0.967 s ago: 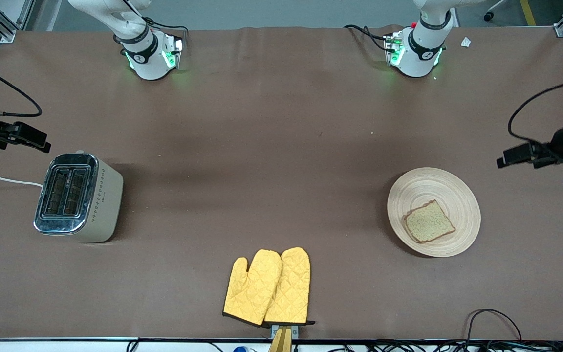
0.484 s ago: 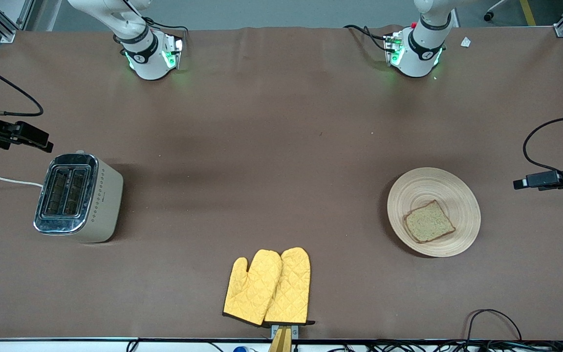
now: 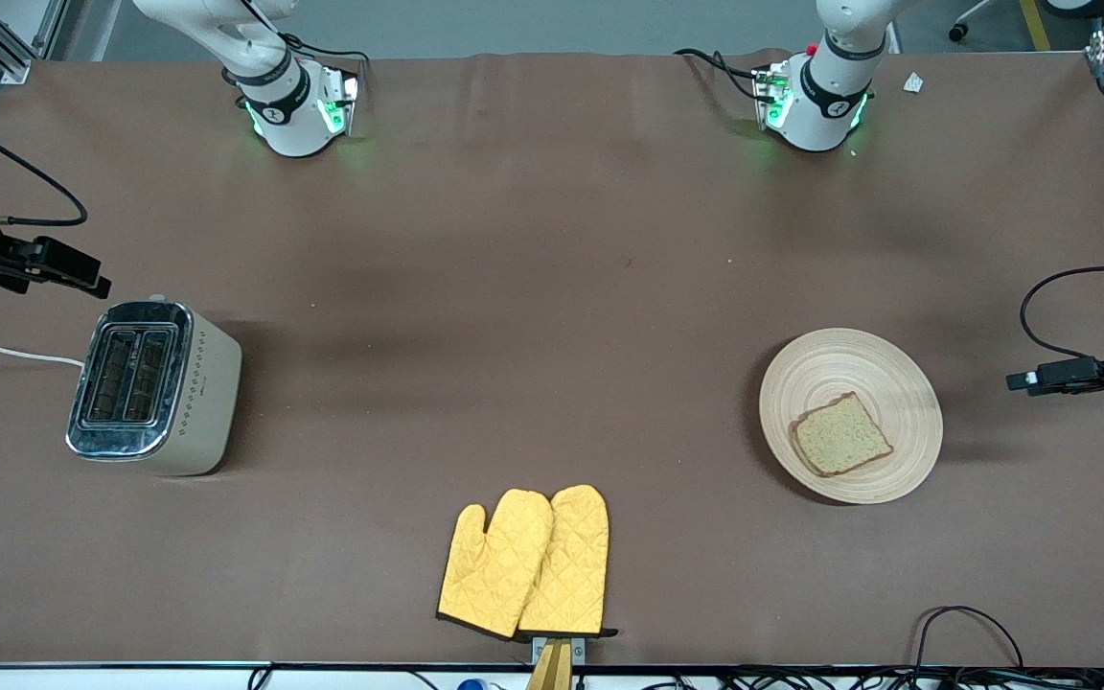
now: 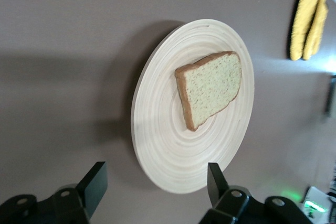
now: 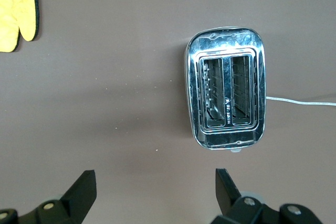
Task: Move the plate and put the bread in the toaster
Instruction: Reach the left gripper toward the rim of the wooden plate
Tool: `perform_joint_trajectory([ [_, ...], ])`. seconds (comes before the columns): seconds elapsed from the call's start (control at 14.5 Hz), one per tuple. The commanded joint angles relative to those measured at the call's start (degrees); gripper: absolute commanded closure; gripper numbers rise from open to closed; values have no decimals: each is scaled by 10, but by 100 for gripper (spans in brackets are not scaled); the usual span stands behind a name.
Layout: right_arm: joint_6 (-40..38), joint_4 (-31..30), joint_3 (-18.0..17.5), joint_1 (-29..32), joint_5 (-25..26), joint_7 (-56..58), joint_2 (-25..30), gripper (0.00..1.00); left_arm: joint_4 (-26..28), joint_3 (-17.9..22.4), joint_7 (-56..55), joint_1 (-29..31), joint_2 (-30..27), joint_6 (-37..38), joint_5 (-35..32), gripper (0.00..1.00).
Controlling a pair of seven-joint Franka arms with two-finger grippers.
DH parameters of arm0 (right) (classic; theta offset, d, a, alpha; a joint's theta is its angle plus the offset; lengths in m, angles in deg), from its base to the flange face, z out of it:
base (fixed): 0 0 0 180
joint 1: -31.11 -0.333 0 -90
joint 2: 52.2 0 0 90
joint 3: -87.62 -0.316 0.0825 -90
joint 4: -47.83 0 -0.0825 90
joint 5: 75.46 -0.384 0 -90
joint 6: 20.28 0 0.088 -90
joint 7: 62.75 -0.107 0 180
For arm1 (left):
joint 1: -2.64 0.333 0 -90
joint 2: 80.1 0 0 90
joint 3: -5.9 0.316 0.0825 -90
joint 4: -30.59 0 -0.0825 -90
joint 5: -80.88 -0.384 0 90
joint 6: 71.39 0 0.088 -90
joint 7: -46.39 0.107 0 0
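Brown table covering (image 3: 552,287) lay under everything you worked with. Your plate (image 3: 849,364) sat toward the left arm's end, with 1 slice of bread (image 3: 840,434) on it. Just off the plate's edge, your left gripper (image 4: 152,187) hung with its fingers apart, holding nothing. Well apart from the plate, the toaster (image 3: 151,386) stood upright beneath your right gripper (image 5: 152,192), fingers spread wide. 2 yellow oven mitts (image 3: 525,563) lay nearer the front camera than the plate.

Even overhead light, soft shadows, toaster (image 3: 154,385) glare
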Motion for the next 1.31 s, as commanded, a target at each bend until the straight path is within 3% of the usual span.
perform_joint_trajectory([
  [0.0,0,-7,-2,6,-9,5,7,0,-8,-3,53,7,41,-3,44,20],
  [0.83,0,-7,-2,6,-10,5,7,0,-15,-3,92,20,100,-3,71,25],
  [1.24,1,-7,-2,6,-10,5,7,0,-16,-4,116,17,115,-3,71,33],
])
